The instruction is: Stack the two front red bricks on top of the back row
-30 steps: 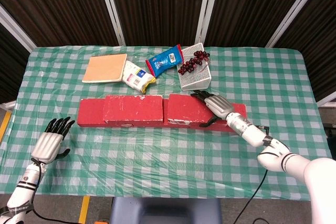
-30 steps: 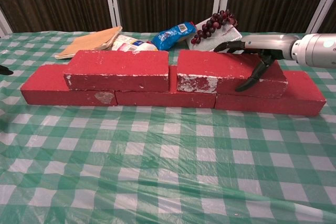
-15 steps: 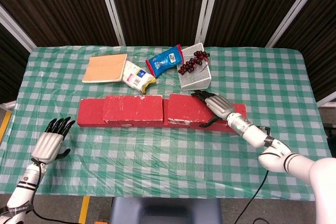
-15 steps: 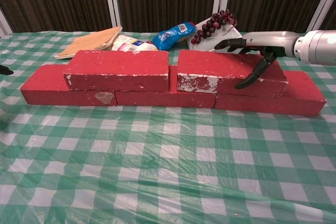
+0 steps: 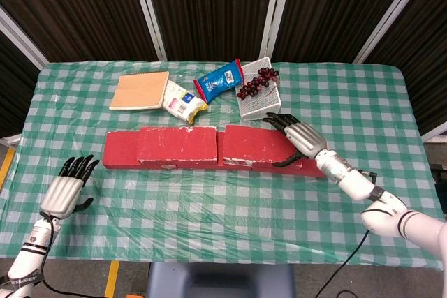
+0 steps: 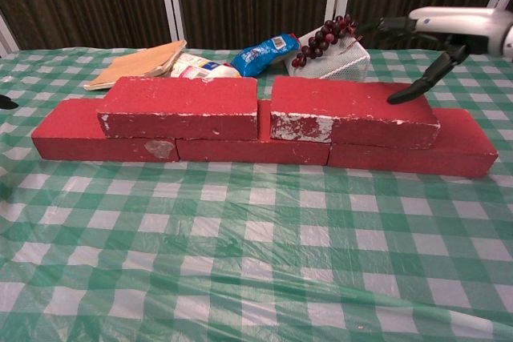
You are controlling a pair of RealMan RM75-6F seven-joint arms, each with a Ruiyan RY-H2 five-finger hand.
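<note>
Chest view crops right hand (image 6: 449,26) at wrist.

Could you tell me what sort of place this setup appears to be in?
Probably an indoor robot test bench: a table under a plastic-covered green checked cloth, dark curtain panels behind, and staged props such as red bricks and fake-looking grapes.

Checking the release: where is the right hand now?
In the chest view the right hand hangs open at upper right, above the right top brick's far end.
</note>
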